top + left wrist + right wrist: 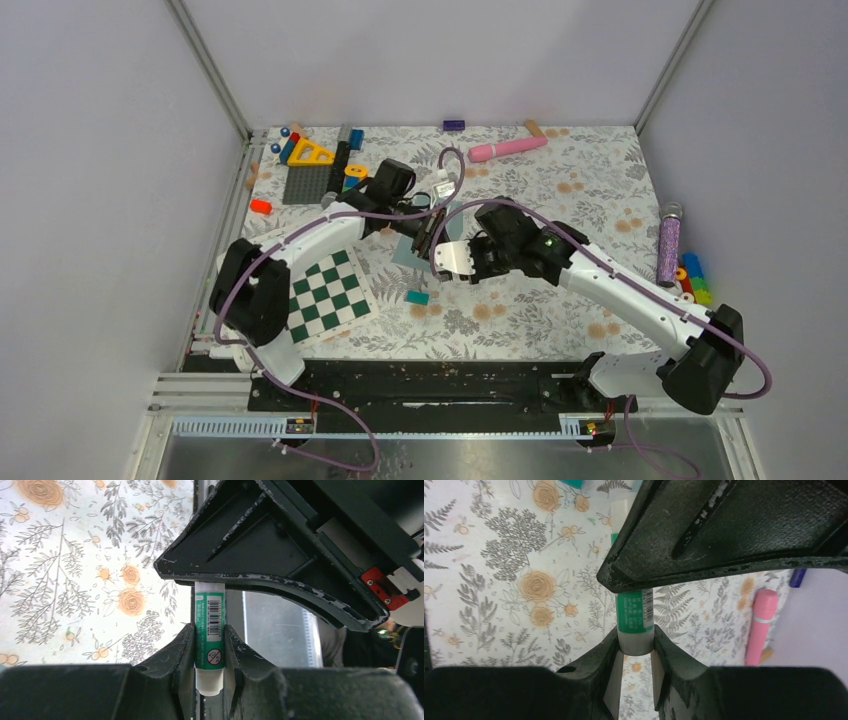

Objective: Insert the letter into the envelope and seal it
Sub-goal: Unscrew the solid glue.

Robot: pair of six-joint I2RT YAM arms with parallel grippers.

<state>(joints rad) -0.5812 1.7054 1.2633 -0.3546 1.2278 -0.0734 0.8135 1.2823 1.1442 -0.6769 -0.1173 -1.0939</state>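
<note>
We are squeezing the green glue stick (210,610) with our left gripper (209,632) and our right gripper (636,635), one at each end. The blue-grey envelope (272,625) is lying at its 3 o'clock. We are not seeing the letter, so it is maybe inside. Gluing is not yet done.

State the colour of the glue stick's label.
Green with white print and a barcode on the glue stick; left wrist view shows it best.
</note>
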